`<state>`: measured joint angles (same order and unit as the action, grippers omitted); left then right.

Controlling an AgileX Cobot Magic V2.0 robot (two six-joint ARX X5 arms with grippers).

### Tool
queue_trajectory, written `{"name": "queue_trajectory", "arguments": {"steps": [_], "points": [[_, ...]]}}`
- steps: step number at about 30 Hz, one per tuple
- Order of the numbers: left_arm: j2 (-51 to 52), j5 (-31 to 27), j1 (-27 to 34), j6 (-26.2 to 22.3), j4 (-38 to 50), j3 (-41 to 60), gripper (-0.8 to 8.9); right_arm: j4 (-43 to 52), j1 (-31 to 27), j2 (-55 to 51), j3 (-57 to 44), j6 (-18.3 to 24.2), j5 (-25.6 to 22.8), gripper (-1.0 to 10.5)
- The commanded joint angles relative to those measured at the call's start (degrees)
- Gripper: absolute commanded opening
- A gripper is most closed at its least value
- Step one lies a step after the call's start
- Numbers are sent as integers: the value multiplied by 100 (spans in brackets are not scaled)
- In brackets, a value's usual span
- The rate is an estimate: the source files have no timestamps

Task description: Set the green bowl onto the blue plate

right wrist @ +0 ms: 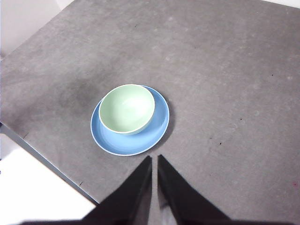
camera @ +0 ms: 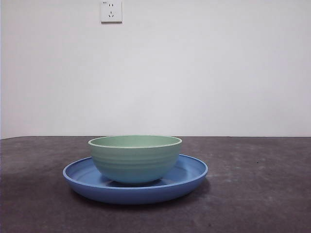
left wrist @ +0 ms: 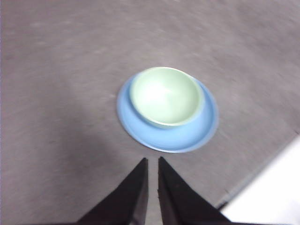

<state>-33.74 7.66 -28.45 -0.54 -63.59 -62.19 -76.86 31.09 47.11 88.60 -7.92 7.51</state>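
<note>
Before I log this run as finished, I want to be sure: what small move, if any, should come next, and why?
Probably none beyond keeping both arms back. The green bowl already sits upright inside the blue plate, off-centre but within the rim. The left tool and right tool are both shut, empty and clear above the table. I would judge the placing done.

The pale mint-green round ridged bowl (camera: 135, 158) hides the middle of the wide glossy blue plate (camera: 190, 171) in the front view, and only a thin band of its inside shows there. The left wrist view is blurred throughout, softening the grey table's (left wrist: 56, 93) texture.
</note>
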Motion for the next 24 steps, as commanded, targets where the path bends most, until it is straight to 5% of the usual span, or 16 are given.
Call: {"name": "queue_trajectory", "arguments": {"steps": [1,11,19,24], "points": [[44,7,542,-59,114,-13,33,-389,39,33,98,-42,-4,18],[1062,0,2498,-138,3611,2057,33,-389,39,33,98,-42,-4,18],[1978,-70,2754,-90,4937,4328,33,-389,39,33,98,-42,-4,18],[2533,-238,2820,476,5449,5305,33,-389,39,33,98,-42,-4,18]]}}
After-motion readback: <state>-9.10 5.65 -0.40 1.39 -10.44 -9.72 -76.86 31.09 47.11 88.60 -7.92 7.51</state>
